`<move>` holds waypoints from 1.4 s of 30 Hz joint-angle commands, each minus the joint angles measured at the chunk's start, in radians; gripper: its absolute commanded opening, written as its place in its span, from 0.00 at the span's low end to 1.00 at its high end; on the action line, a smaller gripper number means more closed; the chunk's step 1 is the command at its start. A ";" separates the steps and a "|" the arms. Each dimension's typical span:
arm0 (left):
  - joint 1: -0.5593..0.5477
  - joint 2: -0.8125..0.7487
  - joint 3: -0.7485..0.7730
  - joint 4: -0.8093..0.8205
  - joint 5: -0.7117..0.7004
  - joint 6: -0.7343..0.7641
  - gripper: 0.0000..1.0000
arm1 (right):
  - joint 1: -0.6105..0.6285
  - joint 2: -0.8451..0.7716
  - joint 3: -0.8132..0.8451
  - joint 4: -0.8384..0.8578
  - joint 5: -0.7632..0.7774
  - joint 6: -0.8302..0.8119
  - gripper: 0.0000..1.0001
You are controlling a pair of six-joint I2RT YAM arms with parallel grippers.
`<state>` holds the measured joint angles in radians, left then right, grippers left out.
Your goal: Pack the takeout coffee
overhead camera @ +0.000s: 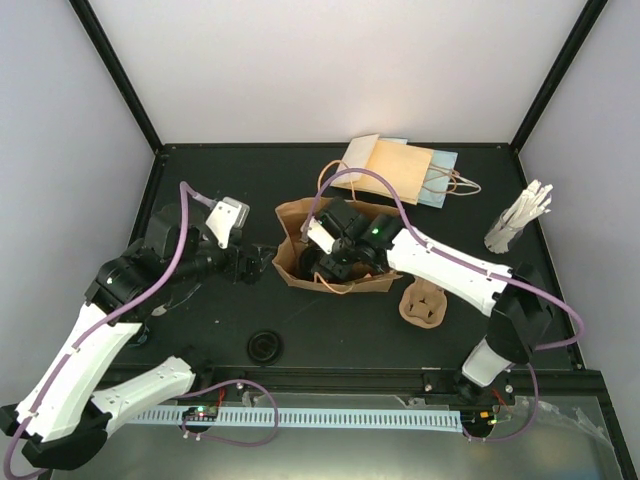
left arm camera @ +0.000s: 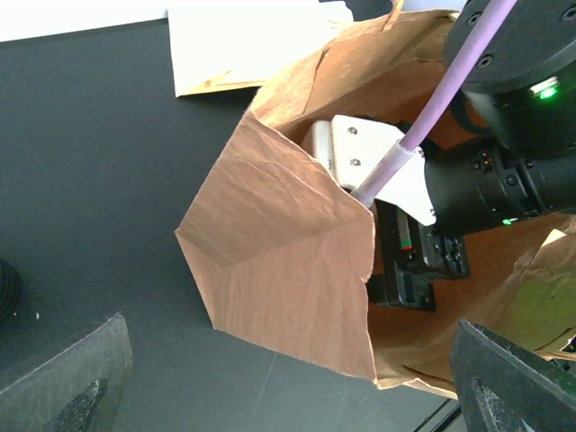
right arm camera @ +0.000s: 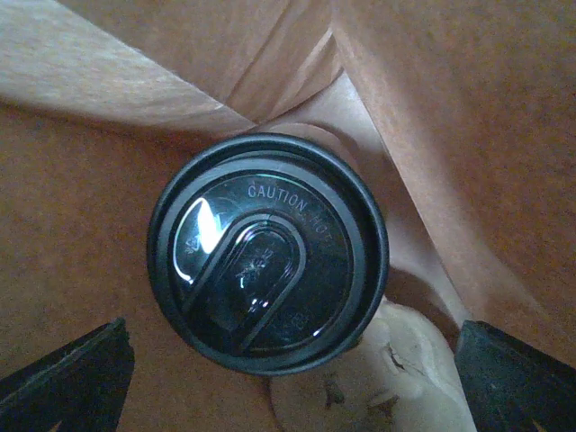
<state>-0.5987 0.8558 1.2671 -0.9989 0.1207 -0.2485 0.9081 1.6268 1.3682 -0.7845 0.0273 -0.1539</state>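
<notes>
Right gripper [right arm camera: 288, 382] is deep in the bag [right arm camera: 99, 297], directly over the cup [right arm camera: 267, 254]. The step looks like clearing out after placement. It is best done as a straight lift along the bag's axis, jaws held wide, wrist not rolling, so no finger clips the lid [right arm camera: 279, 193] rim or drags a paper wall and tips the cup. Its fingers are spread to the two bottom corners of the wrist view, clear of the cup and gripping nothing. The cup stands upright on the bag floor, lid on, close to where the paper folds meet. A pale lump [right arm camera: 387, 378] touches its near edge; what it is cannot be told. Left gripper [left arm camera: 292, 382] is also fully spread and empty, just beside the bag's left wall. Contact with the paper cannot be told, but it is well placed to steady that wall during the exit. Outside the bag, a carrier [overhead camera: 422, 303] sits on the table [overhead camera: 200, 180] to its right, and a loose lid [overhead camera: 265, 345] lies toward the front. No second cup shows in any view.
</notes>
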 commanded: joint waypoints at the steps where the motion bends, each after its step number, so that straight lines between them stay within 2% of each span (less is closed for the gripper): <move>1: 0.006 -0.021 -0.005 0.024 0.023 -0.008 0.99 | -0.003 -0.056 0.050 -0.025 -0.017 0.014 1.00; 7: 0.006 -0.018 -0.031 0.045 0.024 -0.030 0.99 | -0.003 -0.098 0.084 -0.051 -0.011 0.022 1.00; 13: 0.006 -0.024 -0.058 0.042 -0.080 -0.112 0.99 | -0.003 -0.144 0.102 -0.053 0.009 0.034 1.00; 23: 0.006 0.029 -0.068 0.074 0.043 -0.085 0.99 | -0.003 -0.254 0.109 -0.032 0.051 0.045 1.00; 31: 0.006 0.042 -0.074 0.124 0.115 -0.093 0.99 | -0.003 -0.316 0.045 0.037 0.168 0.059 1.00; 42: 0.002 0.102 -0.057 0.145 0.145 -0.142 0.97 | -0.002 -0.386 0.005 0.099 0.217 0.038 1.00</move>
<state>-0.5987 0.9306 1.1793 -0.8833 0.2462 -0.3580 0.9081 1.3060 1.3785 -0.7380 0.2020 -0.1062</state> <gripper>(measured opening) 0.978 0.999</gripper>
